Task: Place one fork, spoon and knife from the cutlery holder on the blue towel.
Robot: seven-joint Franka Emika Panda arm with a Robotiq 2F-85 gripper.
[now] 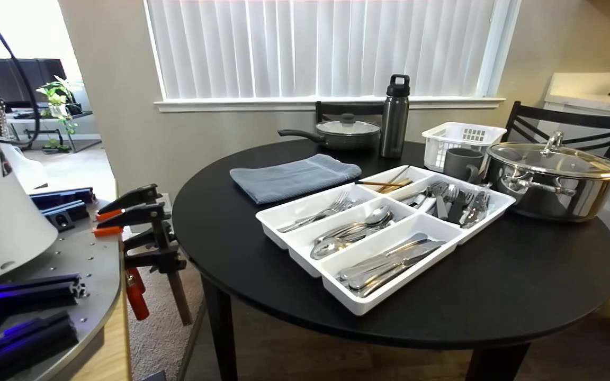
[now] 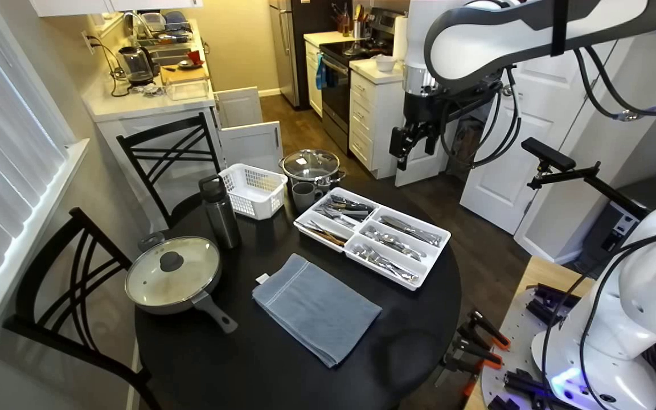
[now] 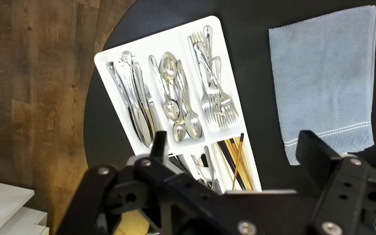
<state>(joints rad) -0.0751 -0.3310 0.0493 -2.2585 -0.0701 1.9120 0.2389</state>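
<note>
I'm getting daylight through the blinds (image 1: 326, 53) in both exterior views, and in an exterior view the room (image 1: 14, 29) at far left is partly blown out. In an exterior view a soft shadow (image 2: 410, 359) lies on the near right of the table (image 2: 237, 364), and the far kitchen wall (image 2: 237, 54) looks warm yellow. My wrist view washes out the cutlery holder (image 3: 165, 40) and its cutlery (image 3: 169, 68) glints.

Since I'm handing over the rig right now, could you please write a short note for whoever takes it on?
Gripper: open, empty and raised.
Cutlery holder: on the black table. Knives, spoons and forks lie in three separate compartments, the forks nearest the towel.
Blue towel: folded flat on the table, beside the holder, not touching it.
Done: nothing placed; no piece lies on the towel yet.
Left: one of each of those three kinds to go onto the towel.
</note>
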